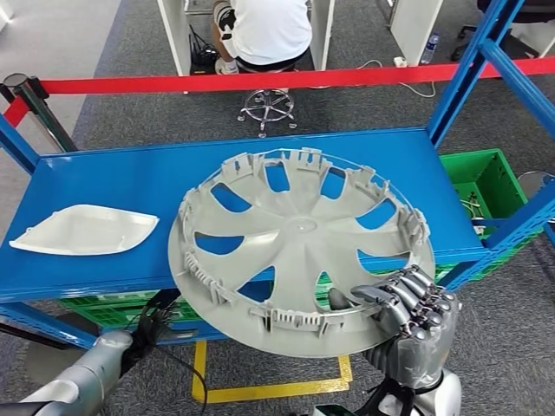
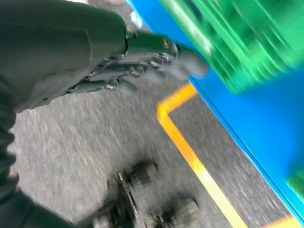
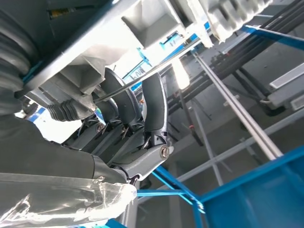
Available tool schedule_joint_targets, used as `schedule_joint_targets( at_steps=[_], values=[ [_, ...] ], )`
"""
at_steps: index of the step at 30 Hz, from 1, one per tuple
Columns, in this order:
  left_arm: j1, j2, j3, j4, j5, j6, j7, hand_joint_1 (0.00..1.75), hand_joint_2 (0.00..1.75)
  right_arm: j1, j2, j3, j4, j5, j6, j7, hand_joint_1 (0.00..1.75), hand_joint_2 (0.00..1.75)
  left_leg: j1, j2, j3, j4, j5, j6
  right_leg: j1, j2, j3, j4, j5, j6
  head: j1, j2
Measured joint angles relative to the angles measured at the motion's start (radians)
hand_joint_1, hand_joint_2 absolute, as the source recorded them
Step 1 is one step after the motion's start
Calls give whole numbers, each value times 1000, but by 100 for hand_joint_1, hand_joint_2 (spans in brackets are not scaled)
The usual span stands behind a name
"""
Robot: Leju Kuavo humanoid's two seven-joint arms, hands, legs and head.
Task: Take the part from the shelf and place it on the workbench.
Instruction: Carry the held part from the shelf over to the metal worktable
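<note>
Carefully now: your right hand (image 1: 411, 314) grips the wheel cover (image 1: 297, 247) by its near rim, half off the blue shelf (image 1: 118, 178). Lift level; keep your empty left hand (image 2: 143, 59) low.

Right hand (image 1: 409, 325) fingers (image 3: 154, 102) curled; left hand (image 2: 118, 66) seemingly slack.

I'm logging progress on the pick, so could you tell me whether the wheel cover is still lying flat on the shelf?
No, it is tilted: the right hand grips the wheel cover's near rim, which overhangs the blue shelf.
</note>
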Motion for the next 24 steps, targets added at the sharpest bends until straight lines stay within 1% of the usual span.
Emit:
schedule_joint_targets(
  at_steps=[1, 2, 3, 4, 5, 6, 7, 8, 9, 10, 11, 12, 13, 14, 15, 16, 17, 18, 19, 20, 21, 22, 23, 24],
  values=[
    [-2, 10, 3, 1, 2, -8, 0, 0, 175, 3, -8, 3, 2, -1, 0, 0, 175, 175, 1, 6, -5, -1, 8, 8, -2, 3, -3, -8, 9, 7, 0, 0],
    [-4, 19, 5, 2, 1, -16, 0, 0, 175, 7, -16, 4, 3, -1, 0, 0, 175, 175, 1, 12, -10, -3, 17, 17, -2, -3, -8, -8, 5, 13, 1, 0],
    [-7, 27, 6, 2, 0, -24, -1, 0, 175, 10, -25, 5, 4, 1, 0, 0, 175, 175, 3, 16, -15, -6, 27, 25, -1, -17, -17, 10, -17, 17, 3, 0],
    [-10, 35, 7, 2, -3, -32, -2, 0, 175, 12, -33, 6, 4, 3, 0, 0, 175, 175, 3, 21, -22, -9, 36, 32, 0, -34, -31, 50, -56, 20, 6, 0],
    [-12, 44, 7, 2, -6, -40, -4, 0, 175, 14, -40, 7, 5, 5, 0, 0, 175, 175, 1, 25, -29, -9, 44, 36, 2, -52, -48, 111, -107, 21, 9, 0],
    [-13, 52, 7, 2, -8, -48, -8, 0, 175, 15, -46, 8, 5, 7, 0, 0, 175, 175, -1, 29, -38, -8, 52, 38, 2, -62, -65, 181, -153, 22, 11, 0],
    [-15, 61, 8, 2, -9, -57, -12, 0, 175, 17, -51, 9, 5, 8, 0, 0, 175, 175, -4, 35, -47, -8, 60, 39, 3, -67, -75, 241, -183, 23, 11, 0],
    [-16, 70, 8, 2, -10, -65, -17, 0, 175, 21, -56, 8, 5, 9, 0, 0, 175, 175, -6, 40, -57, -8, 69, 39, 3, -70, -71, 275, -191, 22, 11, 0],
    [-18, 77, 8, 2, -10, -71, -21, 0, 175, 25, -59, 8, 5, 10, 0, 0, 175, 175, -8, 45, -68, -8, 77, 38, 3, -71, -48, 273, -181, 20, 11, 0],
    [-20, 84, 9, 2, -10, -75, -24, 0, 175, 28, -62, 8, 5, 12, 0, 0, 175, 175, -10, 47, -78, -7, 86, 37, 4, -71, -8, 236, -161, 17, 11, 0],
    [-23, 90, 9, 2, -9, -77, -28, 0, 175, 30, -64, 7, 5, 14, 0, 0, 175, 175, -11, 49, -87, -7, 95, 34, 6, -71, 45, 173, -151, 12, 10, 0],
    [-30, 94, 10, 2, -8, -78, -32, 0, 175, 30, -66, 7, 4, 15, 0, 0, 175, 175, -13, 49, -96, -7, 104, 30, 8, -72, 97, 104, -152, 8, 10, 0],
    [-38, 98, 12, 2, -8, -78, -36, 0, 175, 31, -67, 6, 4, 15, 0, 0, 175, 175, -14, 48, -101, -8, 114, 25, 10, -72, 133, 52, -156, 3, 9, 0],
    [-47, 101, 14, 2, -6, -78, -40, 0, 175, 31, -68, 6, 3, 16, 0, 0, 175, 175, -13, 47, -102, -12, 125, 20, 14, -72, 152, 19, -164, -1, 11, 0],
    [-53, 102, 17, 2, -3, -78, -45, 0, 175, 33, -69, 6, 3, 17, 0, 0, 175, 175, -13, 46, -103, -19, 137, 13, 17, -71, 157, 6, -162, -7, 13, 0],
    [-55, 104, 21, 2, 2, -78, -52, 0, 175, 34, -69, 5, 2, 18, 0, 0, 175, 175, -11, 45, -102, -26, 148, 6, 17, -71, 151, 4, -151, -14, 14, 0],
    [-55, 105, 26, 2, 9, -77, -63, 0, 175, 36, -70, 4, 1, 22, 0, 0, 175, 175, -10, 43, -103, -29, 147, -1, 15, -71, 146, -2, -141, -22, 15, 0],
    [-54, 107, 32, 2, 18, -76, -80, 0, 175, 39, -70, 3, 0, 27, 0, 0, 175, 175, -9, 40, -108, -21, 128, -7, 12, -72, 142, -7, -128, -31, 14, 0],
    [-54, 108, 40, 2, 29, -76, -102, 0, 175, 44, -70, 1, -3, 32, 0, 0, 175, 175, -9, 37, -116, 7, 91, -11, 9, -72, 134, -11, -114, -38, 12, 0],
    [-53, 108, 48, 2, 41, -75, -131, 0, 175, 50, -70, -2, -6, 38, 0, 0, 175, 175, -9, 34, -128, 57, 38, -15, 7, -73, 124, -13, -102, -42, 10, 0],
    [-52, 108, 58, 2, 52, -75, -163, 0, 175, 59, -70, -5, -12, 44, 0, 0, 175, 175, -9, 33, -141, 123, -14, -17, 7, -73, 111, -14, -90, -44, 9, 0],
    [-48, 107, 69, 2, 63, -81, -199, 0, 175, 68, -70, -9, -17, 51, 0, 0, 175, 175, -8, 32, -151, 189, -51, -20, 7, -72, 97, -14, -78, -44, 9, 0],
    [-36, 103, 79, 2, 65, -94, -244, 0, 175, 77, -67, -16, -24, 63, 0, 0, 175, 175, -8, 32, -151, 237, -65, -21, 6, -72, 82, -14, -67, -44, 9, 0],
    [-12, 93, 83, 1, 52, -107, -309, 0, 175, 89, -59, -28, -36, 80, 0, 1, 175, 175, -8, 32, -136, 256, -56, -22, 5, -71, 67, -14, -55, -42, 8, 0]
  ],
)
